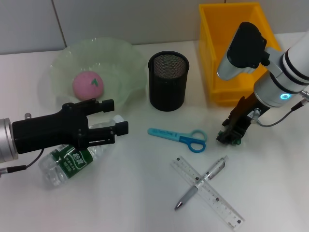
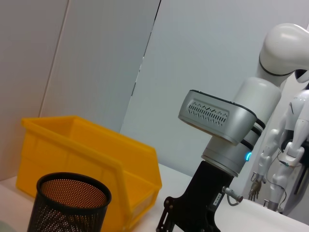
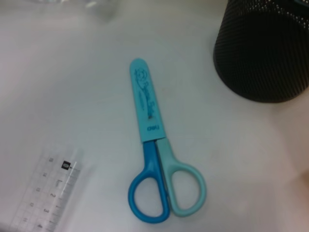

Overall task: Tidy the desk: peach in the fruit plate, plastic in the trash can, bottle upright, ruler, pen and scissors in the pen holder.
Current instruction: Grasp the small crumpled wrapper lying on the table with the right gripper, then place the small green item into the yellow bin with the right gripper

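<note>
Lying on its side near the table's left edge, your clear plastic bottle [image 1: 71, 161] shows a green label, its writing unreadable, under the left claw [image 1: 112, 117], whose fingers are spread apart. The pink peach [image 1: 88, 85] sits in the wavy translucent fruit plate [image 1: 120, 58]. Capped blue scissors [image 1: 177, 137] lie before the black mesh pen holder [image 1: 168, 81]. A silver pen [image 1: 200, 183] crosses the clear ruler [image 1: 208, 192]. You cannot tell the right claw's state.

Bright, even light, soft shadows; right wrist view slightly blurred.
</note>
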{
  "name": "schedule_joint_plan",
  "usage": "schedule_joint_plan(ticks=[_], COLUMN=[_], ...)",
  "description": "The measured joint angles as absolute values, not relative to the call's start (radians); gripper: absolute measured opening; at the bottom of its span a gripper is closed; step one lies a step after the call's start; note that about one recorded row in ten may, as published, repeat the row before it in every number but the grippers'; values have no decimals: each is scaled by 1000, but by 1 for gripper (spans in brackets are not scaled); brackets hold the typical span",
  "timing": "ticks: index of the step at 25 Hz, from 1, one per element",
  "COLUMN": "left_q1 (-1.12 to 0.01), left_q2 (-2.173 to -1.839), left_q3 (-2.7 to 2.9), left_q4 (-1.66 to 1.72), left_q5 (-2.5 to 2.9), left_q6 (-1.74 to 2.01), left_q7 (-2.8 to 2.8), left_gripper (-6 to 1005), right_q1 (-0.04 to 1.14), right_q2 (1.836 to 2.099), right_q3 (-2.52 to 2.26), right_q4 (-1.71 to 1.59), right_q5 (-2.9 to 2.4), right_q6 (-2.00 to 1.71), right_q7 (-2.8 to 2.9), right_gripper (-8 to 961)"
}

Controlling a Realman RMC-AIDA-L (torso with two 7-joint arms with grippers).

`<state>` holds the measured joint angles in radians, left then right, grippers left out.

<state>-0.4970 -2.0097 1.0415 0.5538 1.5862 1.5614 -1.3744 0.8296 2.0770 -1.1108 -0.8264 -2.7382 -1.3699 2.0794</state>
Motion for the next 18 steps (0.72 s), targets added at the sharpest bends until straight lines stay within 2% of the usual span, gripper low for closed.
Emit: schedule_joint_plan(ticks=[5, 10, 13, 18], left_q1=[-497, -498, -496, -494], left_q2=[-2006, -2006, -2006, -2006], left_q3=[1040, 1040, 1040, 1040], left_q4=[558, 567, 569, 569], left_q5=[1586, 1586, 1586, 1586], left_q6=[1561, 1561, 1562, 1564], left_q7=[-1377, -1378, -1378, -1378], left_gripper=[834, 834, 834, 834], right_q1=[822, 804, 800, 784], right_q2=[2077, 2078, 2079, 2078], right_q3=[-1124, -1120, -1119, -1116], right_q4=[-863, -929, -945, -1004], right_q5=[-2736, -2730, -2722, -2669], right_q6=[-1392, -1424, -1432, -1467], right_q7=[2097, 2114, 2117, 2119], right_gripper=[551, 331, 112, 30])
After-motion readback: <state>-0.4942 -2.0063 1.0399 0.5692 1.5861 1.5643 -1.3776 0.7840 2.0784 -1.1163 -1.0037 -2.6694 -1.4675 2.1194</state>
